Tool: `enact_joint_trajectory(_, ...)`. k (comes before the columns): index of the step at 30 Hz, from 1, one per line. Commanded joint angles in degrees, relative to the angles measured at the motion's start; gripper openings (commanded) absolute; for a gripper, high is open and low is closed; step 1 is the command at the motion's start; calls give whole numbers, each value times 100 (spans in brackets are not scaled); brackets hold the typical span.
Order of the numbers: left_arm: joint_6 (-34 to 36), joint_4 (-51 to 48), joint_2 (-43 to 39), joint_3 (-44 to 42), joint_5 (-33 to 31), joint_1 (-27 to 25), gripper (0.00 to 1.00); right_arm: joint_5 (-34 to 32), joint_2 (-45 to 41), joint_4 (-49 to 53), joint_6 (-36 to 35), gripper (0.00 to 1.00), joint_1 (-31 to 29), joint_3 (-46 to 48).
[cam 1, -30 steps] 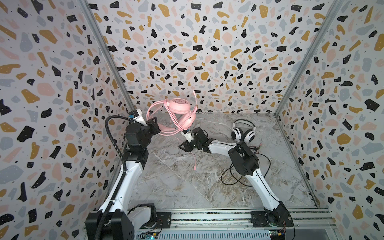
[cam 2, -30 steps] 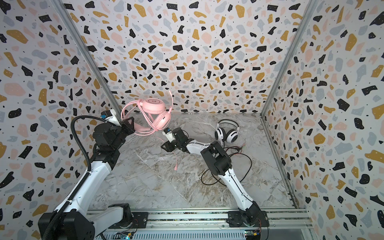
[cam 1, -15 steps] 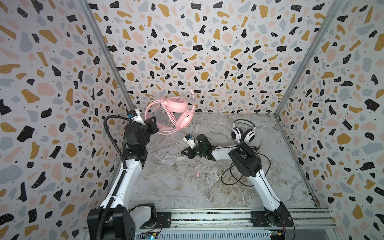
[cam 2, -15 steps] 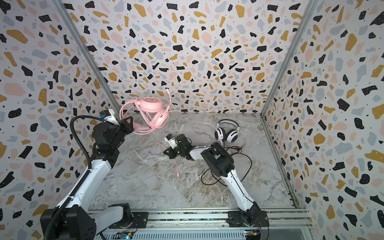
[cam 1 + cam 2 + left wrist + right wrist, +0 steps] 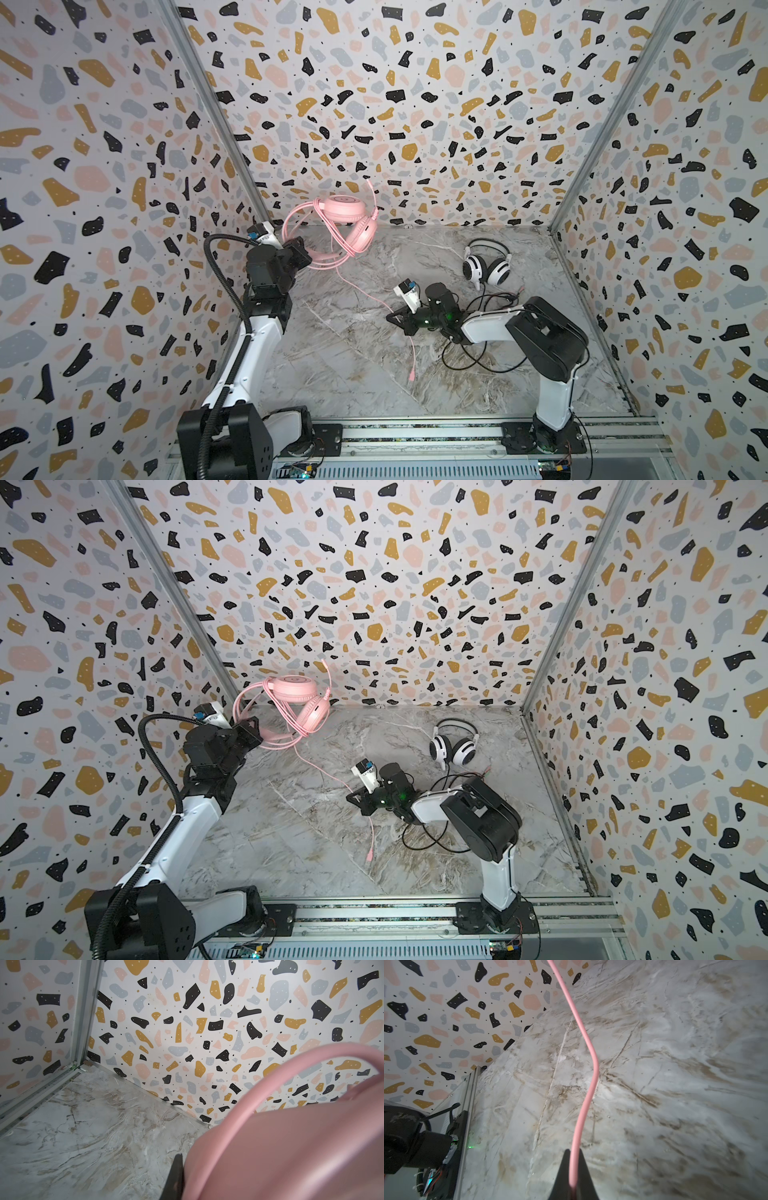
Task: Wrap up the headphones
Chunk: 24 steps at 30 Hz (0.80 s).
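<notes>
Two headsets are in view, each with one cable. The pink headphones (image 5: 351,222) hang in the air at the upper middle-left of both top views, in front of the back wall (image 5: 415,104). They are well apart from the white-and-black headphones (image 5: 486,266), which lie on the marble tabletop (image 5: 353,374) right of centre. One thin pink cable (image 5: 357,291) is wound in several loops around the pink set, then runs down and right toward the frame's centre. Its plug end (image 5: 410,376) lies on the marble below centre. One black cable (image 5: 469,361) sprawls in loose curls by the right arm (image 5: 540,340).

Two grippers are at work. The left gripper (image 5: 302,254), left of centre, is clamped tight on the headband (image 5: 291,1136) of the pink headphones and holds them off the surface. In the left wrist view that band fills the near field beside one dark fingertip (image 5: 176,1176). The right gripper (image 5: 392,319), at the centre, sits low over the marble with its jaws pinched narrow on the pink cable. The right wrist view shows the cable passing between its two dark fingertips.

A faint mark at the centre of the upper pink ear cup (image 5: 344,205) is too small to read.
</notes>
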<state>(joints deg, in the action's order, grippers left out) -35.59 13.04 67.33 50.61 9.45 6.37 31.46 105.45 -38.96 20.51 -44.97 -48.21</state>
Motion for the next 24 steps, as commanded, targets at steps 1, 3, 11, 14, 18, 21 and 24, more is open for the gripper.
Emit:
enact_joint_trajectory(1,-109,463,-148,164,-160,48,0,-192,-679,-135,-54,0,-182,597)
enact_joint_trajectory(3,-81,404,-150,164,-287,55,0,-431,-1067,195,-191,0,-327,837)
enact_joint_trajectory(11,-97,287,-50,168,-419,145,0,-1345,-2528,1262,-357,0,-696,1565)
enact_joint_trajectory(14,-53,217,-27,188,-455,154,0,-1590,-3064,1496,-346,0,-697,1823)
enact_joint_trajectory(18,-98,218,21,185,-480,167,0,-2017,-3683,2074,-496,0,-695,1902)
enact_joint_trajectory(21,-44,173,22,182,-590,171,0,-2382,-4057,2415,-604,0,-674,1906)
enact_joint_trajectory(24,-48,-25,52,211,-674,179,0,-2581,-4332,2682,-705,0,-653,1817)
